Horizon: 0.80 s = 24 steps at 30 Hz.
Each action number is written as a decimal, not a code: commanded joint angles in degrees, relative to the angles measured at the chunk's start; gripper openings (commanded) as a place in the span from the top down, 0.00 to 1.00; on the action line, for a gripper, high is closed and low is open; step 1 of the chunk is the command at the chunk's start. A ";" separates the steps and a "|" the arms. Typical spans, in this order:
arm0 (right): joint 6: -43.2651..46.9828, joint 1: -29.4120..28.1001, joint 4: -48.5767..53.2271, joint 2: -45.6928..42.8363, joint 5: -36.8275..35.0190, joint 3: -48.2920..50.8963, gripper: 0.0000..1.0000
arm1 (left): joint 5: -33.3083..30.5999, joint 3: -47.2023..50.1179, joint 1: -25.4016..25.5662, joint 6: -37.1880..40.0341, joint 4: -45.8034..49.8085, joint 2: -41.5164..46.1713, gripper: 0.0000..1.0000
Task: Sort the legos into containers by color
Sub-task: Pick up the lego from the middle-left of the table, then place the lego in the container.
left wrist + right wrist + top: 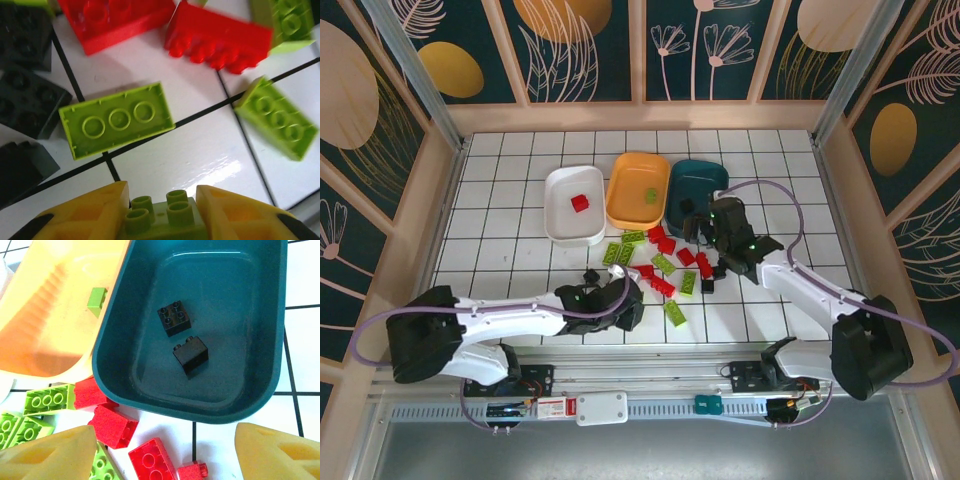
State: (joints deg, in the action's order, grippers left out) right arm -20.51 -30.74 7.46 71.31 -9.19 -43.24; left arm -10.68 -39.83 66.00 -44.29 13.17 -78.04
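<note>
Three containers stand at the back: white tray (556,215) with a red lego (580,203), orange tray (625,205) with a lime lego (650,196), and teal tray (692,178). Loose red, lime and black legos (665,265) lie in front of them. My left gripper (620,290) is low at the heap's near left. In its wrist view the left gripper (161,190) is shut on a lime green lego (165,222), studs facing the camera. My right gripper (165,430) hangs open over the teal tray's near rim (260,390); two black legos (174,318) lie inside.
A flat lime lego (117,120), red legos (215,37) and black legos (30,100) lie just beyond the left fingers. Red legos (112,426) sit under the right gripper. Wooden walls (440,190) frame the tiled table (510,250).
</note>
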 commanded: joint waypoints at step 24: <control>-8.39 -6.65 3.71 -13.80 -0.12 14.13 0.26 | 4.57 -51.86 -32.63 13.09 -2.41 -41.78 0.58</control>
State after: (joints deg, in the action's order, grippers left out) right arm -27.29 -36.51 10.15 58.92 -8.93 -30.22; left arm -6.83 -87.50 33.56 -32.23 7.44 -117.14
